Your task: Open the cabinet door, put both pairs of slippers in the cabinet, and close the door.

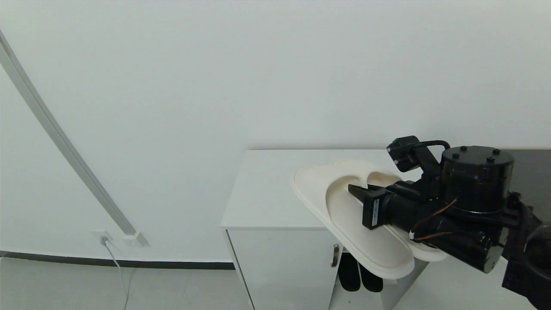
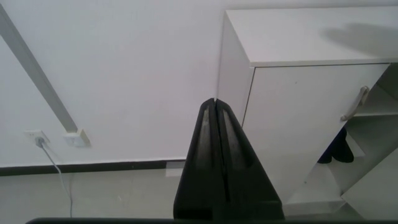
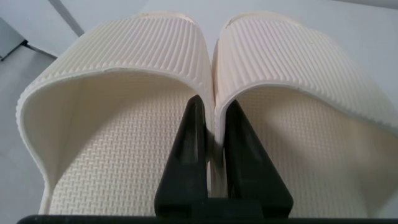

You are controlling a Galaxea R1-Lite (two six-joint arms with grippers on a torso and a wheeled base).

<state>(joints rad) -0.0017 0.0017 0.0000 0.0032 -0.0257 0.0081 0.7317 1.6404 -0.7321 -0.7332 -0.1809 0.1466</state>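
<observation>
A pair of cream slippers [image 1: 319, 190] hangs tilted in the air over the front right corner of the white cabinet [image 1: 267, 193]. My right gripper [image 1: 355, 191] is shut on the slippers' two inner side walls, which are pinched together between its fingers [image 3: 186, 130]. The cream slippers [image 3: 124, 81] have ribbed straps. A pair of black slippers [image 1: 359, 275] stands low inside the cabinet, whose right side is open. The left door [image 2: 298, 118] with its handle [image 2: 353, 104] is closed. My left gripper [image 2: 215, 107] is shut and empty, left of the cabinet and level with its side.
The open right door panel [image 1: 447, 286] stands out below my right arm. A wall socket [image 1: 103, 237] with a hanging cable and a slanted cable duct [image 1: 64, 142] are on the wall to the left. A dark surface [image 1: 531, 172] adjoins the cabinet top on the right.
</observation>
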